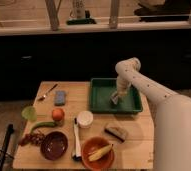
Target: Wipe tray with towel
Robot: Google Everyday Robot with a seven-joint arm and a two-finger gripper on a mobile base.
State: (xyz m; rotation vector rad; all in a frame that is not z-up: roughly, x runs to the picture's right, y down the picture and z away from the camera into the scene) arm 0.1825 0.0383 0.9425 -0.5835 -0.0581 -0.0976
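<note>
**Towel down in the tray, mid-wipe**

The shallow green plastic tray (103,104) sits on the far right part of the light wooden bench (94,150). The white arm reaches over it from the right, and the hand (116,98) is lowered inside the tray, toward its right half. A small pale grey towel (114,99) shows at the tip of the hand, against the tray floor. The hand appears closed on this cloth, though how narrow the grip is cannot be made out.

The towel is likely light, soft and limp: it will bunch and drag rather than slide stiffly, so a pinch at a gathered fold near its middle should keep enough cloth under the hand. The tray looks light and smooth, so firm downward pressure may push it along the bench; gentle strokes seem wiser.

Elsewhere on the bench lie a blue sponge (60,97), an orange (58,114), a white cup (84,119), a dark maroon bowl (54,145), and an orange bowl holding a banana (97,152).
</note>
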